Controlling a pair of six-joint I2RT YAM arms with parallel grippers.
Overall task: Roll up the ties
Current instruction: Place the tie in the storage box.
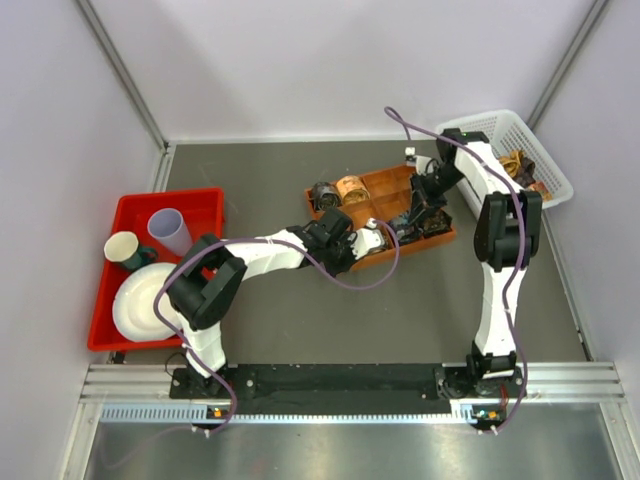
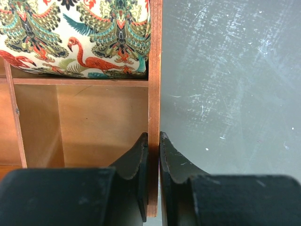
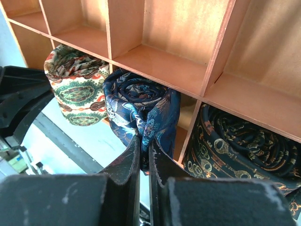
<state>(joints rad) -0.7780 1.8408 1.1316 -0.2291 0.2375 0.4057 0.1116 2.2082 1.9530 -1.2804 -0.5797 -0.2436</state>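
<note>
A wooden compartment tray (image 1: 392, 190) lies mid-table. My left gripper (image 1: 374, 234) (image 2: 154, 137) is shut on the tray's side wall (image 2: 154, 70), one finger inside and one outside. My right gripper (image 1: 413, 222) (image 3: 144, 141) is shut on a dark blue floral rolled tie (image 3: 141, 106) over the tray's near compartments. A cream patterned tie coil (image 3: 76, 87) (image 2: 80, 35) sits in the compartment beside it. A dark tie with gold figures (image 3: 237, 143) fills the compartment on the other side. Two more coils, one dark (image 1: 324, 195) and one gold (image 1: 352, 188), sit at the tray's left end.
A white basket (image 1: 545, 160) at the back right holds more ties (image 1: 517, 165). A red bin (image 1: 135, 215) at the left holds two cups (image 1: 168, 230) and a white plate (image 1: 140, 300). Purple cables loop along both arms.
</note>
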